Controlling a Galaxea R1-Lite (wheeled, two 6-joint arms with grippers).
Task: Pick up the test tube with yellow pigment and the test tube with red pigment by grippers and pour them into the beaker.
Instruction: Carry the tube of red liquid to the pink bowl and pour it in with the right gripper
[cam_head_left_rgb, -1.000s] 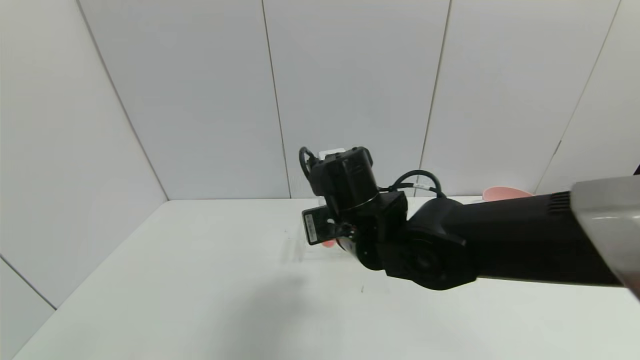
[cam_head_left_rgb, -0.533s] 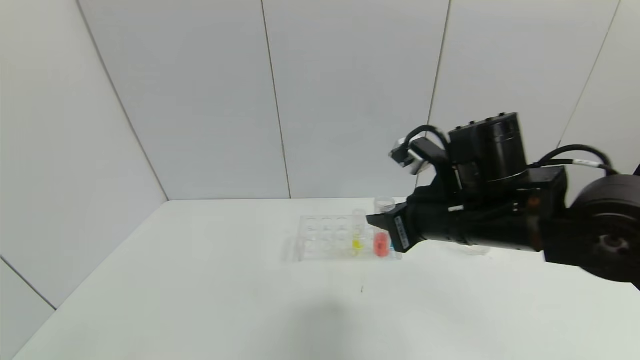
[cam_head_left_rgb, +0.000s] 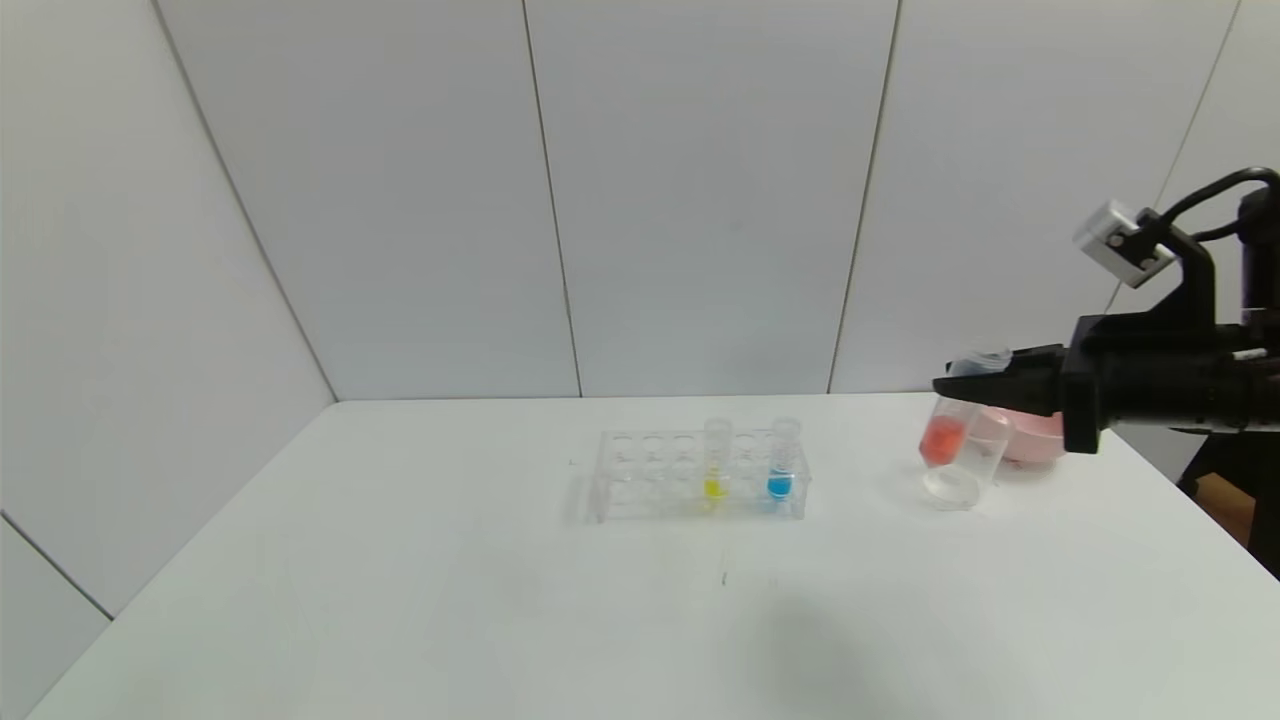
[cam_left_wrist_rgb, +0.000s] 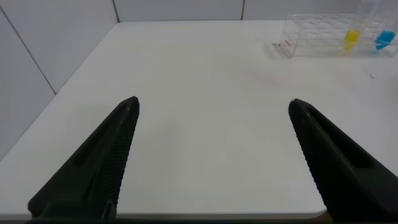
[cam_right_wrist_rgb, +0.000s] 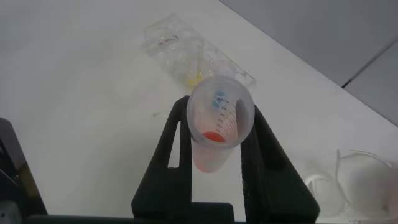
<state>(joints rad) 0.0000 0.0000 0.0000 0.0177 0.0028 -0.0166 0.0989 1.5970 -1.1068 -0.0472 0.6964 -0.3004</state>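
Two arms are in play, but only the right one is at work: it reaches in level from the right side of the head view, forearm horizontal above the table, with the right gripper pointing toward the robot's left and its two black fingers clamped on the upper part of the test tube with red pigment. That tube hangs below the fingers, slightly tilted, its red rounded tip lowest and held just above the beaker, which stands on the table's right part, touching or just in front of the pink bowl; whether the tube's tip is over the beaker's mouth or just beside it cannot be told from here. From the right wrist view the tube sits squeezed between the fingers, open mouth toward the camera, red pigment pooled at the bottom. Near the middle of the table stands the clear rack, and in it, upright, the test tube with yellow pigment with the blue-tipped tube a little to its right. The left gripper hovers low over the near left corner of the table, well apart from the rack, its fingers spread wide with nothing between them; the rack with its yellow and blue tips shows far off in that wrist view.
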